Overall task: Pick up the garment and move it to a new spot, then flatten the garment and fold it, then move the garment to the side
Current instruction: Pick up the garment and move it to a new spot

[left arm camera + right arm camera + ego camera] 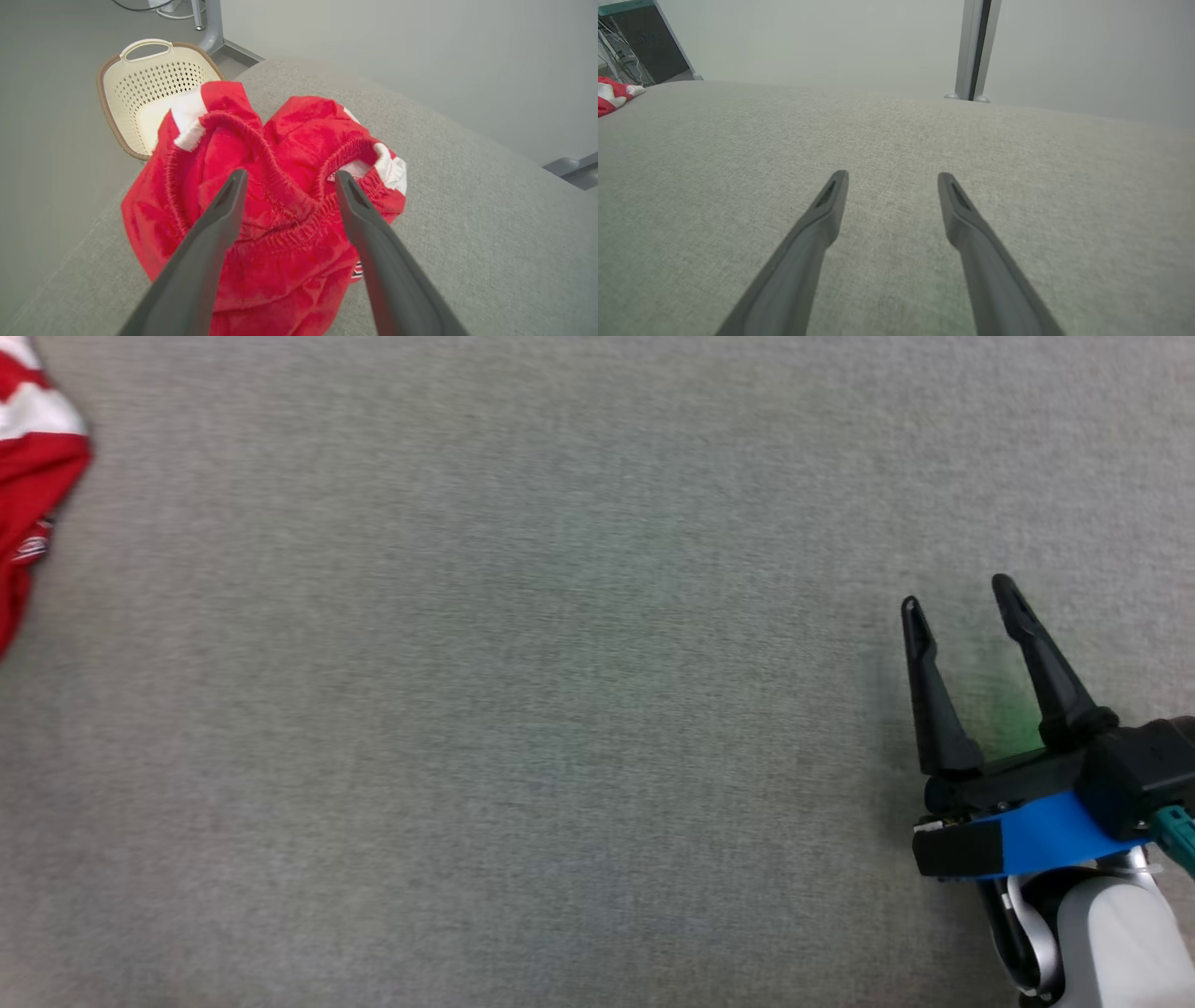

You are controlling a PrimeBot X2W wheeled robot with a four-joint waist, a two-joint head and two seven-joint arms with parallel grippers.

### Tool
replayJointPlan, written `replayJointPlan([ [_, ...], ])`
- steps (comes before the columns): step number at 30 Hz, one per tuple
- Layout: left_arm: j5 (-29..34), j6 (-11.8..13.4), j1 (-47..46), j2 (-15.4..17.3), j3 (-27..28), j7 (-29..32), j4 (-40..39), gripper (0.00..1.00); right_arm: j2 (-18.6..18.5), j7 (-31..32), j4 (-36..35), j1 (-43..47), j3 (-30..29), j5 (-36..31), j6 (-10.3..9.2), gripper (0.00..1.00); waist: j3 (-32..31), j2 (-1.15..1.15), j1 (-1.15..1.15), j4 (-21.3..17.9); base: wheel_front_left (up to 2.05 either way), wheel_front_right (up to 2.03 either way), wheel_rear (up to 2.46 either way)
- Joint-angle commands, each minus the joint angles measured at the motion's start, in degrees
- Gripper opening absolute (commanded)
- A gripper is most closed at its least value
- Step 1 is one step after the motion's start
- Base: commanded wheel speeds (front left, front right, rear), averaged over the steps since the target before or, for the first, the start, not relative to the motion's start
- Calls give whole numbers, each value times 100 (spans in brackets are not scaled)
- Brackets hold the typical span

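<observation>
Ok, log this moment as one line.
stage: pre-pickup | red garment: crumpled near left edge of table | left gripper: open, pointed at garment | right gripper: open, over bare table | basket: on floor beyond garment

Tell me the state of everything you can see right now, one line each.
garment: crumpled in a heap, not flattened, not gripped.
left hand: open, fingers either side of the garment's waistband.
right hand: open, empty, over the bare grey surface.
basket: on the floor; the part that shows is empty.
</observation>
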Motion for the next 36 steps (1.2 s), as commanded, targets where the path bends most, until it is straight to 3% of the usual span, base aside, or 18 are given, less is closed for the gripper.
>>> replayJointPlan([
  [1,-21,53,-130,83,34,48,140,100,-2,-25,-59,-40,-21,-14,2,100,316,0,-1,-331,0,0,0],
  [4,-26,246,-228,117,94,105,485,100,-2,-42,-103,-12,-23,35,2,100,399,0,-1,-456,0,0,0],
  [9,87,786,-268,170,62,390,1186,100,-2,-80,-79,-29,8,106,2,100,391,0,-1,-606,0,0,0],
  [12,92,925,-220,158,18,568,1471,100,-2,-106,-26,-26,-5,167,2,100,284,0,-1,-663,0,0,0],
  [13,29,918,-222,119,38,601,1519,50,-2,-118,-17,-13,-13,194,2,100,236,0,-1,-673,0,0,0],
  [15,0,830,-237,104,56,537,1553,0,-2,-122,35,10,-25,223,1,100,122,0,-1,-685,0,0,0],
  [23,257,385,-441,350,-131,55,1204,0,-2,-248,340,128,18,371,2,100,-698,0,-1,-583,0,0,0],
  [29,514,219,-783,419,-526,204,499,0,-3,-340,667,251,108,529,2,100,-1511,0,-1,-491,0,0,0],
  [36,494,180,-1210,26,-1084,812,-977,0,-4,-437,921,560,59,737,2,100,-2452,0,-1,-613,0,0,0],
])
